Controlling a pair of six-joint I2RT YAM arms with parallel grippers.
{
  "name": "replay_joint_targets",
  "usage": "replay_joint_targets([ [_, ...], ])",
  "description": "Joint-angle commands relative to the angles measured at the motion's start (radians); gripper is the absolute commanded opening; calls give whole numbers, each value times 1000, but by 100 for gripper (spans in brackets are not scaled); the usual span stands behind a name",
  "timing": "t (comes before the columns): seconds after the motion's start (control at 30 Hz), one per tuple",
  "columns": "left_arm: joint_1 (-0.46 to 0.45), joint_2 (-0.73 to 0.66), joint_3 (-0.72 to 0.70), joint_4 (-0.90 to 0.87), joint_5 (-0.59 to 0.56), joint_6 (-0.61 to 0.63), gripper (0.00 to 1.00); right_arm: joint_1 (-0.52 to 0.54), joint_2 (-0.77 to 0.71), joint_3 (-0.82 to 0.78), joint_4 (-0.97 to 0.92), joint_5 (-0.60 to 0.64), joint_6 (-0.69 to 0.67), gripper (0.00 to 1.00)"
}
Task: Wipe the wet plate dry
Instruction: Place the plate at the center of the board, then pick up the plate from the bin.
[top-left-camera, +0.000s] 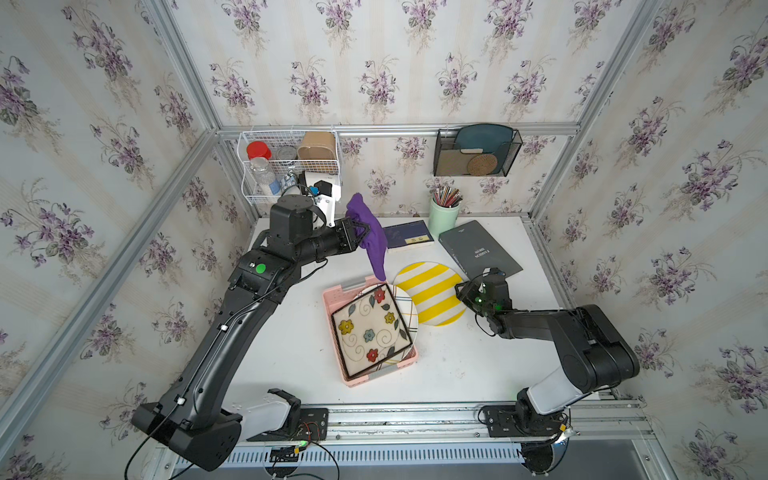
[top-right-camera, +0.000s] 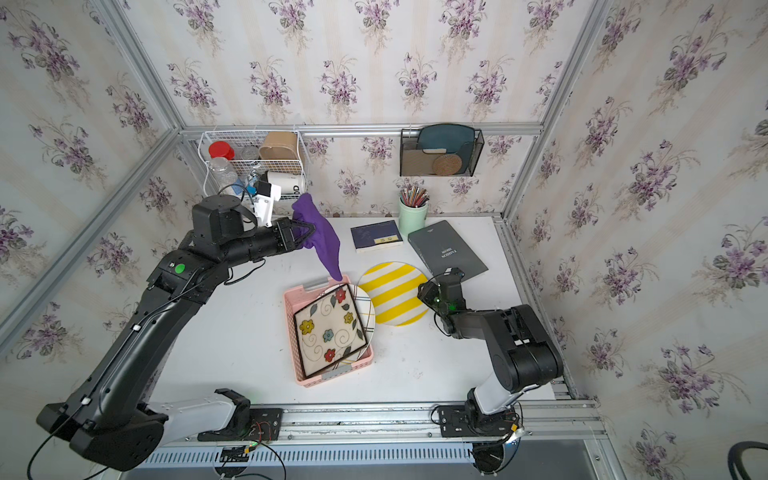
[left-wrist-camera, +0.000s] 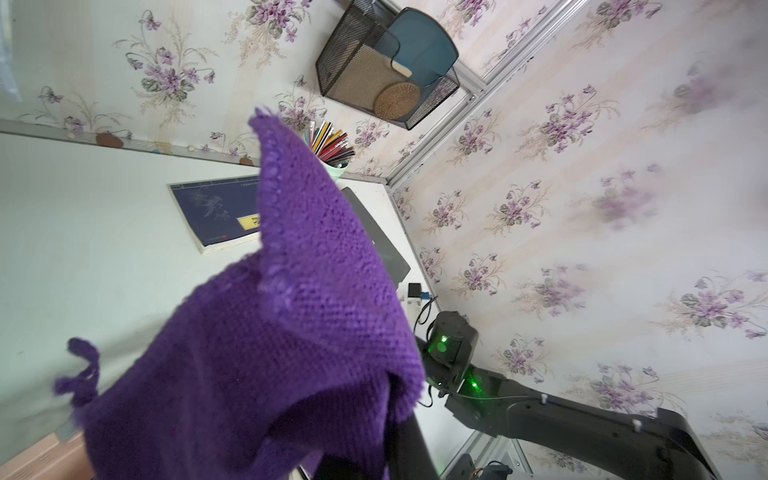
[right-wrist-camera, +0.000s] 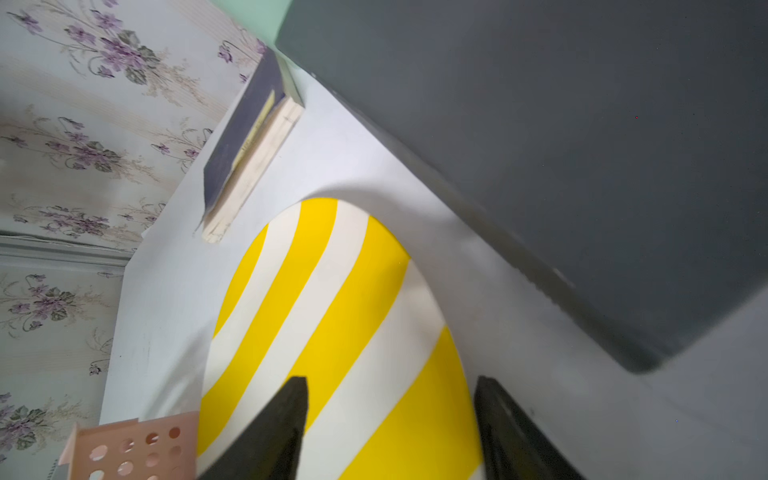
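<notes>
A round plate (top-left-camera: 432, 291) (top-right-camera: 390, 293) (right-wrist-camera: 332, 324) with yellow and white stripes lies flat on the white table, right of the pink basket. My right gripper (top-left-camera: 460, 291) (top-right-camera: 422, 293) (right-wrist-camera: 390, 382) is open at the plate's right edge, one finger over the stripes and the other by the rim, gripping nothing. My left gripper (top-left-camera: 360, 235) (top-right-camera: 305, 237) is raised behind the basket, shut on a purple cloth (top-left-camera: 372, 243) (top-right-camera: 324, 243) (left-wrist-camera: 291, 332). The cloth hangs down with its tip just above the basket's far edge. In the left wrist view it hides the fingers.
The pink basket (top-left-camera: 331, 307) (top-right-camera: 289, 316) holds a square floral plate (top-left-camera: 370, 328) on a round lined plate (top-left-camera: 405, 305). At the back lie a blue book (top-left-camera: 409, 237), a grey book (top-left-camera: 478, 251) and a green pencil cup (top-left-camera: 444, 216). A wire rack (top-left-camera: 291, 162) and a mesh holder (top-left-camera: 476, 151) hang on the wall.
</notes>
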Motion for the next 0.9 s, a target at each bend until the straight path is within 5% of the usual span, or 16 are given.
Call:
replay_joint_targets([
  [0.0, 0, -29, -18, -64, -85, 55, 0, -5, -75, 84, -164, 73, -121, 91],
  [0.07, 0, -56, -41, -119, -143, 80, 0, -13, -147, 137, -259, 113, -141, 100],
  [0.2, 0, -129, -134, -215, -294, 113, 0, -22, -297, 166, -288, -30, -154, 95],
  [0.33, 1, -203, -281, -283, -461, 89, 0, 32, -346, 212, -278, -424, -65, 49],
  [0.43, 0, -250, -403, -298, -572, 60, 0, 183, -326, 300, -458, -480, -121, 27],
  [0.57, 0, -279, -542, -231, -585, 36, 0, 377, -264, 375, -679, -424, -235, 29],
  [0.87, 0, -197, -612, -139, -427, -6, 0, 467, 18, 527, -796, -286, -369, 42],
])
